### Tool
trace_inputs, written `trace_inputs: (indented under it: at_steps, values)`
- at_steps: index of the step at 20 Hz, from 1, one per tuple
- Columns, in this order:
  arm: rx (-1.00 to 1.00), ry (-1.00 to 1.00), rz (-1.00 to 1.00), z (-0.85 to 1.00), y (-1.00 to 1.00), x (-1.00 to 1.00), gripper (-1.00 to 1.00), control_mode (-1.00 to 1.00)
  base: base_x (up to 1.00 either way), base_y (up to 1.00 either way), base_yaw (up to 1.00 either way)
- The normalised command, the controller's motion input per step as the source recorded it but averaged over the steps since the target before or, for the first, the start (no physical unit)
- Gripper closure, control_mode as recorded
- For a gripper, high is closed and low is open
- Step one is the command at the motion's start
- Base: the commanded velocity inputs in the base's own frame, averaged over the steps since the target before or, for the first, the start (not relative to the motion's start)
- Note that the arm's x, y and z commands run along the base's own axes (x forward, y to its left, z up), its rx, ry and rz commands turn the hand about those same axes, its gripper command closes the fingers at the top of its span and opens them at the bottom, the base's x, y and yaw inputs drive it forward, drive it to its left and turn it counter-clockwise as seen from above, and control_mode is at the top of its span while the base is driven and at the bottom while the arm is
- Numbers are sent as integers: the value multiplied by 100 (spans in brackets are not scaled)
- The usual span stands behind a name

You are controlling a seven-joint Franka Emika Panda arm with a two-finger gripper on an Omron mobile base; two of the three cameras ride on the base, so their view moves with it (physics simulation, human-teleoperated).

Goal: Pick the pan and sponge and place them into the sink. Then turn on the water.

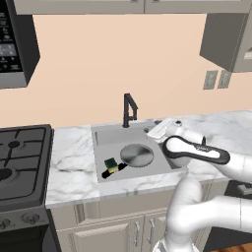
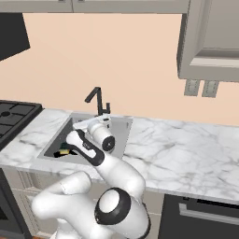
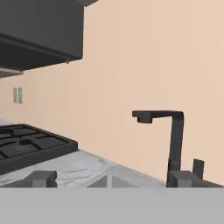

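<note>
Left base view shows the small round grey metal frying pan (image 1: 136,154) lying flat in the large rectangular grey sink basin (image 1: 101,135), with its straight black handle running toward the front left corner. The small yellow sponge with a dark green layer (image 1: 111,164) sits on or against that handle, just beside the pan's rim. Both things appear to be already inside the basin, so what remains, by my judgement, is the water; no stream shows from the spout.

The white arm's two-finger pincer (image 1: 158,129) hovers over the back right part of the basin, released and spread wide, grasping nothing. The slim black angular faucet (image 1: 129,110) stands at the middle of the basin's back rim, on the marble desk (image 1: 69,160), a little to the left of the pincer and near it in this view.

Hand view looks along the pincer toward the black stove (image 3: 26,146) and has the faucet (image 3: 170,140) right of centre, spout arm horizontal and pointing left. A short dark upright stub, likely the lever, rises just right of the faucet's post, so the coming move probably turns on shifting toward that side.
</note>
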Motion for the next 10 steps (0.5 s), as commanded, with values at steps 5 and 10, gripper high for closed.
trace_inputs:
  at_steps: [5,10]
  values:
    - [0,-8,7,0,-12,23,-100,-100,0,0,0]
    - [0,0,1,0,-11,28,-100,-100,0,0,0]
